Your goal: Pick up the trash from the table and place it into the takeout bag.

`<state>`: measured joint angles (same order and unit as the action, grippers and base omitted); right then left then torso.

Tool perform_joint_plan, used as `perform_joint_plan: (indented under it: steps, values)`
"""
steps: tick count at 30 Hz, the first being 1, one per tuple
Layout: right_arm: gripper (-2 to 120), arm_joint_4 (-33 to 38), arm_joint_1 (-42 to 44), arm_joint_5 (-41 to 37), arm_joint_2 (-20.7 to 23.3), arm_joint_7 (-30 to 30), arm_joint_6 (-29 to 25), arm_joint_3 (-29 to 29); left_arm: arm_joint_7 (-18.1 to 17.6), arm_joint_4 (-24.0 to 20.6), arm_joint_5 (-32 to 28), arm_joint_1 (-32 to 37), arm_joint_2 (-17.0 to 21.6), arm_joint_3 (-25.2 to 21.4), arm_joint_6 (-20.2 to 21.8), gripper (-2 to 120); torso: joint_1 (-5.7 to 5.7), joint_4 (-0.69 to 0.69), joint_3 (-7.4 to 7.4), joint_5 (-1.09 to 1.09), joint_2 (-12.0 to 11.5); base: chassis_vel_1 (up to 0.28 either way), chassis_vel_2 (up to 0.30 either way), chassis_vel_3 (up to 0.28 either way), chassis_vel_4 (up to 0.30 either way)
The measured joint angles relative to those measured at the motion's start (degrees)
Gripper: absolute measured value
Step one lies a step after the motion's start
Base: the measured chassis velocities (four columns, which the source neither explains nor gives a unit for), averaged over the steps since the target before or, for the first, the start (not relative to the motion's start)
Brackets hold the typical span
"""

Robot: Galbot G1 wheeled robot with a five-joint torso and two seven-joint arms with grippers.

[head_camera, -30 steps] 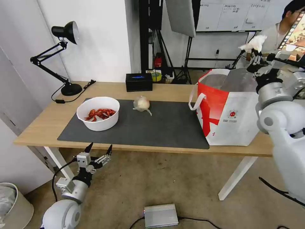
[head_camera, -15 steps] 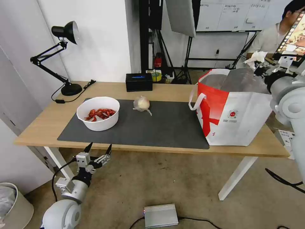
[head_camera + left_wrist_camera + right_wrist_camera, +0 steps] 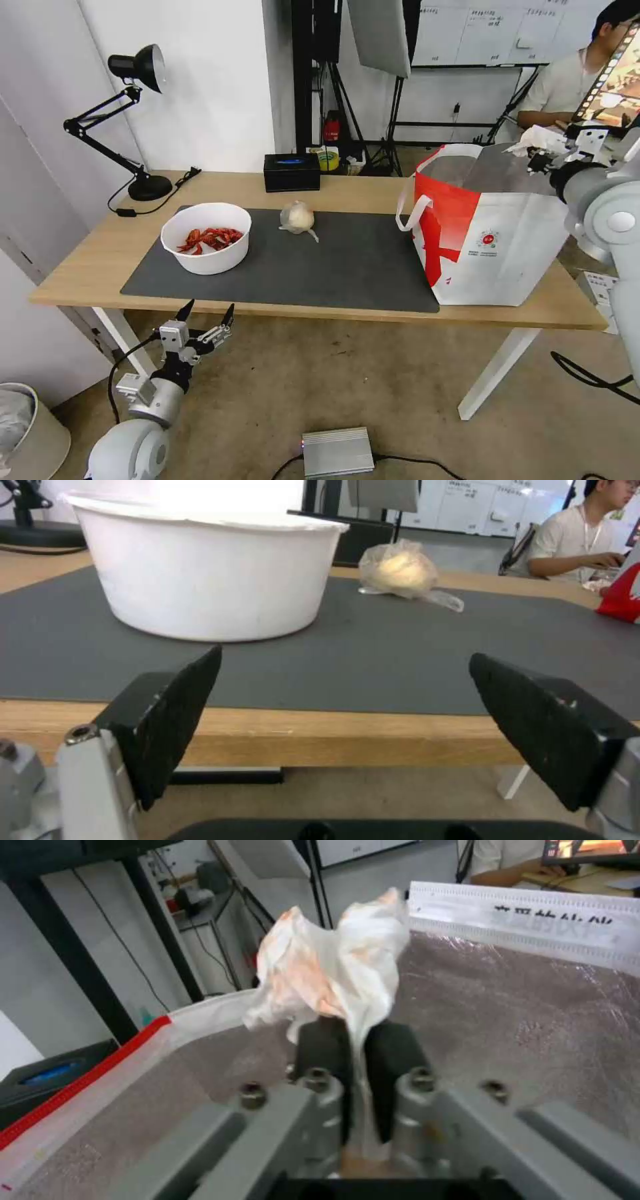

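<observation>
Currently, your inventory, taken outward from the near edge of the table (image 3: pixel 100 267):

1. Left end effector (image 3: pixel 207 319): parked below that edge, jaws spread wide, holding nothing.
2. White bowl of crayfish shells (image 3: pixel 207 237): on the dark mat (image 3: pixel 347 267), uncollected.
3. Balled plastic bag (image 3: pixel 297 217): on the mat beyond the bowl, well apart from it.
4. Takeout bag (image 3: pixel 480 227): at the table's right end, mouth open.
5. Right end effector (image 3: pixel 353 1045): clamped on the crumpled tissue (image 3: pixel 330 970). A second ago you held it high above the bag; it has since dropped to the rim, over the foil lining. Judged ready for release.
</observation>
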<state>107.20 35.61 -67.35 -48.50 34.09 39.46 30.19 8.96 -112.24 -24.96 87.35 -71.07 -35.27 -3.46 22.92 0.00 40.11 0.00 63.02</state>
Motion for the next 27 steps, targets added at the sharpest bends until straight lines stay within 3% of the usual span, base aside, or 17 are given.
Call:
perform_joint_plan:
  steps: [19, 23, 27]
  values:
    - [76, 0.8, 1.4, 0.2, -0.2, 0.3, -1.4, 0.7, 0.0, -0.3, 0.1, 0.5, -0.2, -0.1, -0.1, 100, 0.0, 0.0, -0.01, 0.0, 0.0, 0.0, 0.0, 0.0, 0.0]
    - [96, 0.9, 1.4, -5.4, -1.7, 3.2, -5.9, 1.3, 0.0, -0.5, 0.2, 0.5, -0.3, 0.0, -0.1, 100, 0.0, 0.0, 0.0, 0.0, 0.0, 0.0, 0.0, 0.0, 0.0]
    - [100, 0.4, 1.0, -12.1, -3.1, 7.7, -8.7, 2.5, 0.0, -0.5, 0.3, 0.5, -0.3, 0.0, -0.1, 100, 0.0, 0.0, -0.01, 0.0, 0.0, 0.0, 0.0, 0.0, 0.0]
